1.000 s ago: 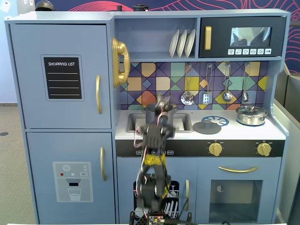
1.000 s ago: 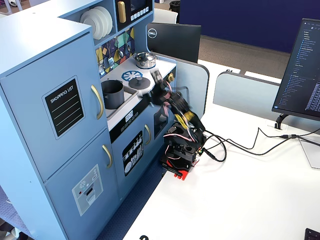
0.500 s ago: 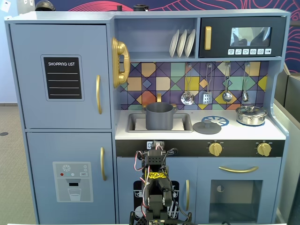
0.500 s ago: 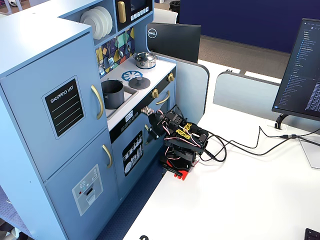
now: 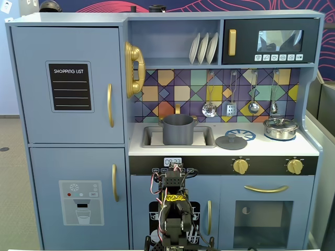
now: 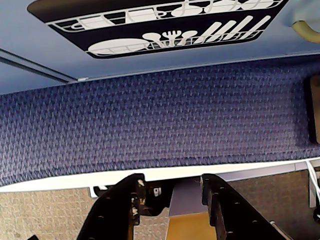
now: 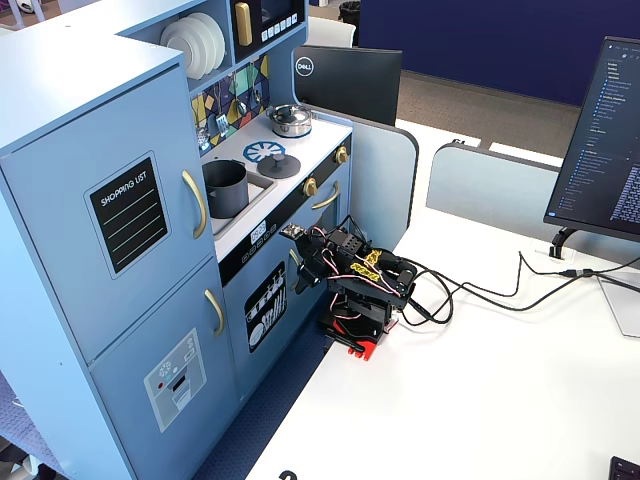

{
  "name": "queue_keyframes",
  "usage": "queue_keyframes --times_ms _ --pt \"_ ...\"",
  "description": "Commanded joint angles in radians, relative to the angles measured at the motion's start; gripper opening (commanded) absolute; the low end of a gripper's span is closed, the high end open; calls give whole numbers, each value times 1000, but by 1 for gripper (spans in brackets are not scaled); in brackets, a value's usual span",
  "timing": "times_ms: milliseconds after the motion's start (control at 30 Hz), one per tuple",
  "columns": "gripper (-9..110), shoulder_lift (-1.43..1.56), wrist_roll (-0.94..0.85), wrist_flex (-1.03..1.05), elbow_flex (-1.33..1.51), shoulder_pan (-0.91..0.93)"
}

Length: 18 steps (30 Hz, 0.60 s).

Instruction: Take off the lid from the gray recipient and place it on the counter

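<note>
Lid: we find it lying flat on the counter, knob up, just right of the sink recess and partly over the printed blue burner mark; in a fixed view from the side it sits beside the same mark.
Gray recipient: we note it standing upright in the sink recess, open at the top, with no cover on it; also seen in the other fixed view.
Silver pot: stands at the right end of the counter with its own lid on, well apart from the gray lid.
Arm: folded low on the white bench in front of the toy kitchen's lower doors, well below counter level.
Gripper: in the wrist view we see both black fingers spread, with a clear gap between them and nothing held; it faces blue carpet and the dishwasher decal.
Contact: we see no part of the arm touching the lid, the recipient or the counter.
Surroundings: a monitor stands on the bench at the right of the side fixed view, cables running to the arm's base.
</note>
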Motion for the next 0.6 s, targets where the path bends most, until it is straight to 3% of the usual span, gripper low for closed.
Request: queue_keyframes --times_ms 0,567 --pt "6 -6 -3 172 29 21" --pt "8 -6 -3 172 29 23"
